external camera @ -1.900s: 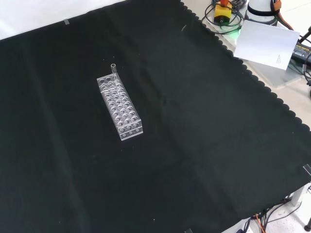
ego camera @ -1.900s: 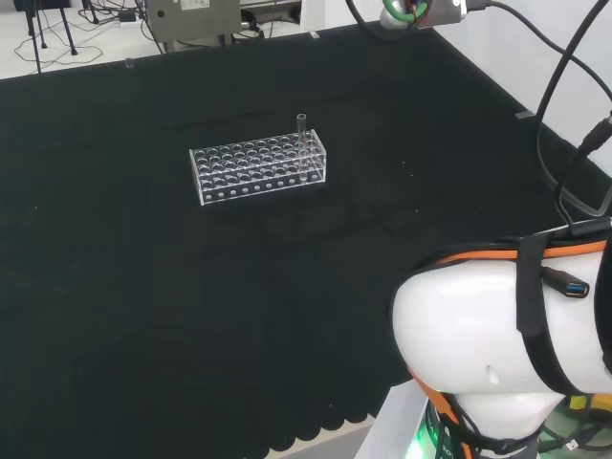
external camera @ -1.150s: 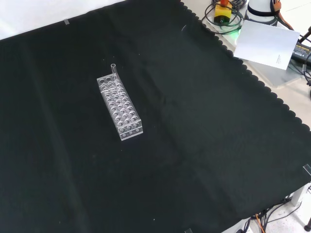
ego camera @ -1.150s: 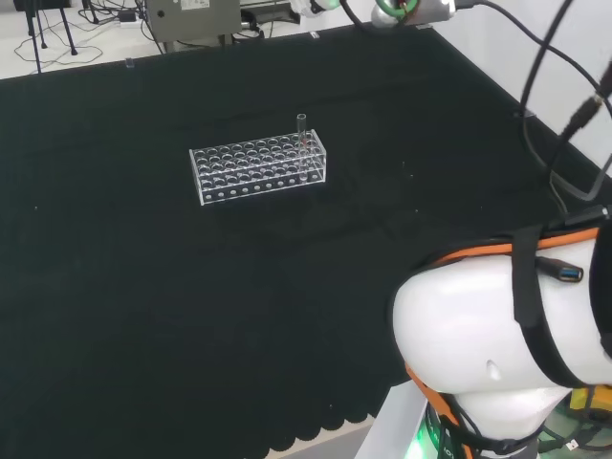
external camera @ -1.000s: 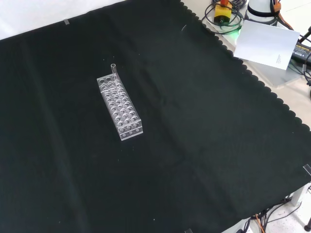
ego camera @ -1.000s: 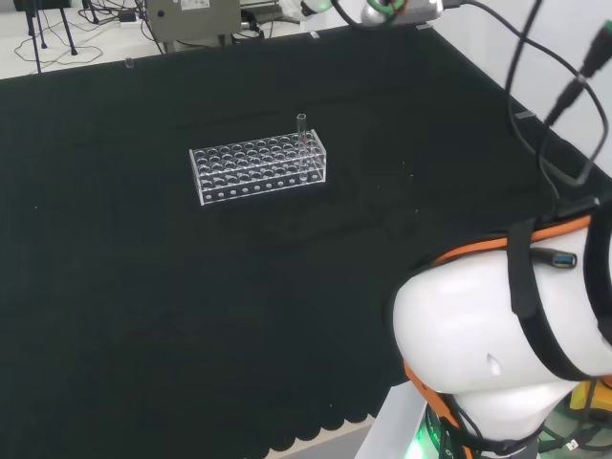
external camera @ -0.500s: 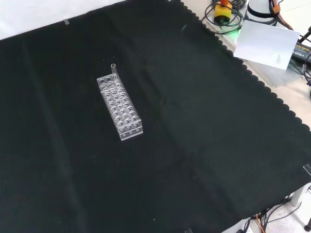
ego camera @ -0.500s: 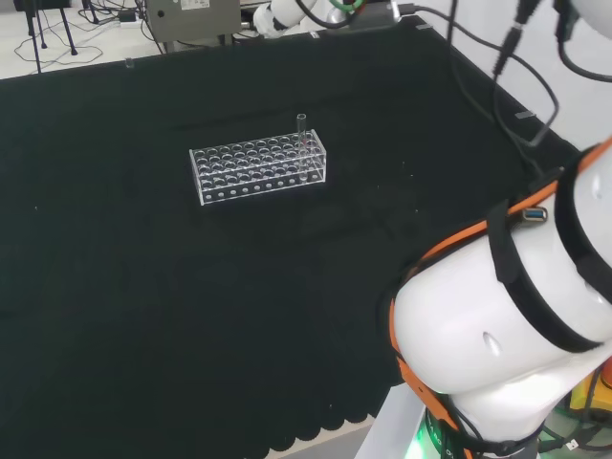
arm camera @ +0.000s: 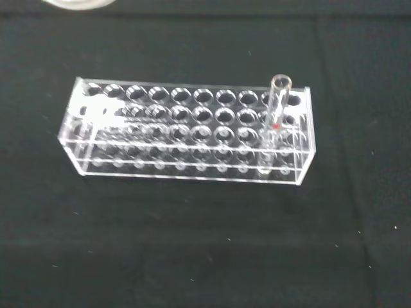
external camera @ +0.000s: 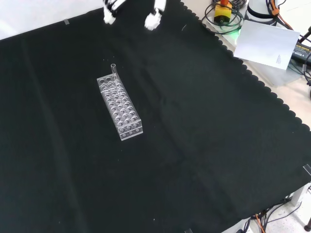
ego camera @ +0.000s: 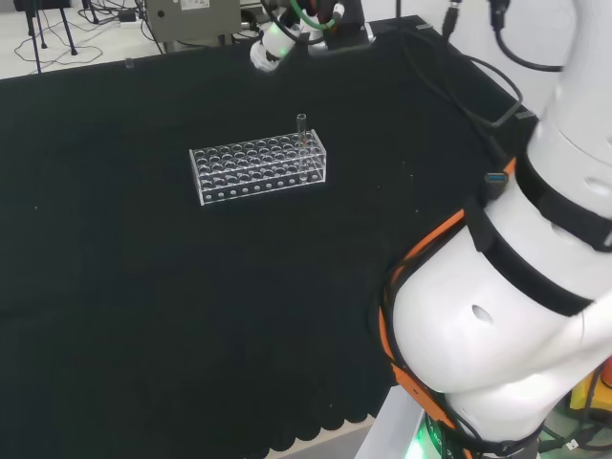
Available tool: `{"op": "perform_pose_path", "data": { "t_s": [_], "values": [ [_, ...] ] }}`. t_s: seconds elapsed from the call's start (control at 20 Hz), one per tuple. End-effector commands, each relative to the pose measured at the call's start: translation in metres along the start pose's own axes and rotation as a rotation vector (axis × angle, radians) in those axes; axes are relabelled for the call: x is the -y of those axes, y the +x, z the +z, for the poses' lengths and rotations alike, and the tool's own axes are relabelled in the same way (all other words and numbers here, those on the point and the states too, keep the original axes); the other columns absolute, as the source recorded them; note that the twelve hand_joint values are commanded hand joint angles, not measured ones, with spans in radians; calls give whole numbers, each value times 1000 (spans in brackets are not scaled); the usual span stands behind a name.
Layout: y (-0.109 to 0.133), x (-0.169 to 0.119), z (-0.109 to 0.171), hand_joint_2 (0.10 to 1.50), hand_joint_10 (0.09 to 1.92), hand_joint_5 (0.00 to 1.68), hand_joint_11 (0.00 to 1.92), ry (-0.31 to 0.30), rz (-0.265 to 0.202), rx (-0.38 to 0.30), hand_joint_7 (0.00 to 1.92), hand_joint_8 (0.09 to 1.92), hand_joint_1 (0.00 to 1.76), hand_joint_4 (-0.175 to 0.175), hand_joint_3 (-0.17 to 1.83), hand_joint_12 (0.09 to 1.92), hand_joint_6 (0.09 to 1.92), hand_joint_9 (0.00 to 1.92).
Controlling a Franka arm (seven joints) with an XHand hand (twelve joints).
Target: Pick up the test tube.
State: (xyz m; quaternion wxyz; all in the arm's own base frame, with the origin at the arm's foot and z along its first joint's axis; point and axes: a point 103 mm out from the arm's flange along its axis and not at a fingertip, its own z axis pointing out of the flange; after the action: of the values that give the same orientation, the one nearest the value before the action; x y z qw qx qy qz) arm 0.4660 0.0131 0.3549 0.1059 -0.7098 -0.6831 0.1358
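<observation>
I'm hovering the hand [external camera: 154, 19], fingers spread and holding nothing, well beyond the rack [arm camera: 186, 131], whose second hole from the end is holding the test tube [arm camera: 275, 122] upright — light, slick, breakable glass, so I'm targeting its exposed top.

— What carries everything here?

— A worktop [external camera: 209, 145] covered with black cloth; in the front view the cloth's right edge is scalloped.

— And what lies directly on it?

— 1 clear plastic rectangular rack [external camera: 120, 108] with rows of round holes. In the front view it sits left of the middle, its long side running away from the camera. In the head view the rack [ego camera: 259, 168] lies crosswise, toward the far half of the cloth.

— Anything touching the rack's sides?

— No, bare black cloth lies all around it, as the wrist view of the rack [arm camera: 186, 133] shows.
</observation>
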Motion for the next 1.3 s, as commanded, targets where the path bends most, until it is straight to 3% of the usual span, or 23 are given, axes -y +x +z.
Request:
{"op": "perform_pose_path", "data": {
  "t_s": [0.05,0.3,0.7,1.05,1.3],
  "values": [
    [-28,-55,32,772,990,185,0,90,53,44,0,885,657,-77,460,1354,131,0],
    [-45,-79,57,772,991,188,0,162,78,67,0,886,657,-77,459,1354,129,0],
    [-67,-100,88,772,989,192,0,254,99,37,0,886,658,-77,459,1353,126,0],
    [-56,-100,106,773,990,206,0,279,78,21,13,897,657,-78,459,1350,127,0],
    [-44,-101,109,774,1002,227,0,243,50,-41,47,917,663,-82,459,1355,129,16]
  ]
}}
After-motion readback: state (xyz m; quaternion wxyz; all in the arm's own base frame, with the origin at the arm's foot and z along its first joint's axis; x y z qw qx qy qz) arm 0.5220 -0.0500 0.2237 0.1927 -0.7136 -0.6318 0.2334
